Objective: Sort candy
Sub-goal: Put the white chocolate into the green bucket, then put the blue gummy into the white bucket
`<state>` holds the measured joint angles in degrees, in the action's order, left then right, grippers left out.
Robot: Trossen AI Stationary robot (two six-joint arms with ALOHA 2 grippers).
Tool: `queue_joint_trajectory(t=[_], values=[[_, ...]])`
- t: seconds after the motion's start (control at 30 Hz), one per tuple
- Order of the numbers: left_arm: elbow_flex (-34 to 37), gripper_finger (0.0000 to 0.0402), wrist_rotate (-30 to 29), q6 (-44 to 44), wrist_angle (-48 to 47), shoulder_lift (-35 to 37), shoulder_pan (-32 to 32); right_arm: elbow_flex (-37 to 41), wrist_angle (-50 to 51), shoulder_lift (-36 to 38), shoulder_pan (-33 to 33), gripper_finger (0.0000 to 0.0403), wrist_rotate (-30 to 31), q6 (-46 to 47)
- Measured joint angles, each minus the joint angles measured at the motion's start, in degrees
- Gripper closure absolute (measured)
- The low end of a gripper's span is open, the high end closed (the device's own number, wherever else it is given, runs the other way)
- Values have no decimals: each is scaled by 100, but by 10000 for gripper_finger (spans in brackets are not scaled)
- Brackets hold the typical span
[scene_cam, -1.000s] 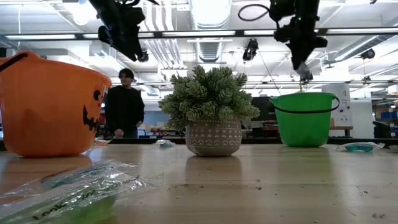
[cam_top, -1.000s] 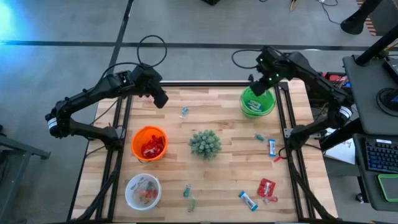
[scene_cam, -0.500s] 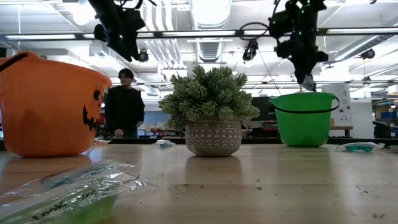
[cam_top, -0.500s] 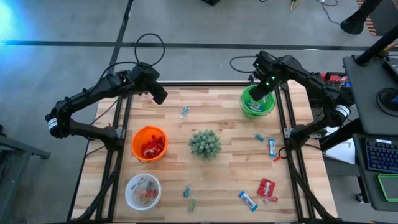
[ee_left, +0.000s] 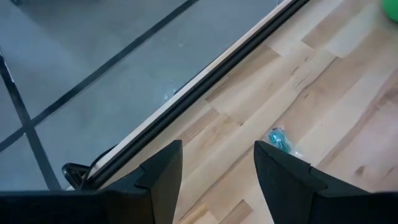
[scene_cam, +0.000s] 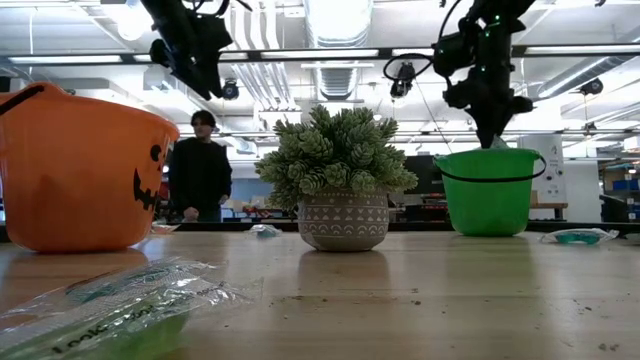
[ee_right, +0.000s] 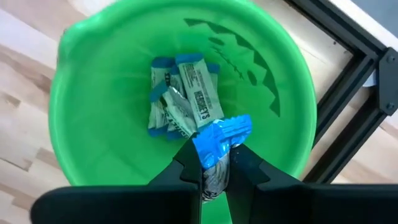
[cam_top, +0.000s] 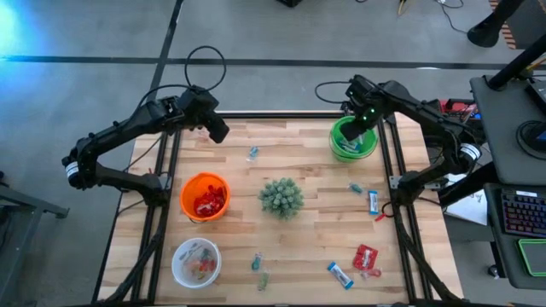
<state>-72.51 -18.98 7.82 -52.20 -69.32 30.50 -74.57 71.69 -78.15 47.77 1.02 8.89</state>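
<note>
Since a second ago we've lowered the right claw (ee_right: 214, 163) over the green plastic bucket (ee_right: 93, 149), pinching a blue-and-white wrapped candy bar (ee_right: 217, 146); left claw (ee_left: 217, 168) spread above the wooden counter (ee_left: 323, 87).

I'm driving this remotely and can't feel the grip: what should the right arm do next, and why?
Probably open the right tool and drop. It is shut on a blue-and-white wrapped bar, directly above the green bucket, where matching bars already lie. The left tool waits open near the table's far edge.
</note>
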Motion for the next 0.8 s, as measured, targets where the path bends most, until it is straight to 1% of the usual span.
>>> queue_joint_trajectory(t=[0.1, 0.17, 0.4, 0.7, 0.8], values=[[0, 221, 2, -5, -37, 0, 0, -63, -16, 0, 0, 367, -73, -80], [0, 221, 0, -5, -40, 0, 0, -89, -73, 0, 0, 354, -158, -73], [0, 221, 2, -119, -64, 0, 0, -109, -174, 0, 0, 308, -147, 305], [0, 221, 2, -127, -75, 0, 0, -113, -143, 13, 0, 301, -153, 412], [0, 221, 2, -127, -73, 0, 0, -262, -128, 13, 0, 301, -414, 466]])
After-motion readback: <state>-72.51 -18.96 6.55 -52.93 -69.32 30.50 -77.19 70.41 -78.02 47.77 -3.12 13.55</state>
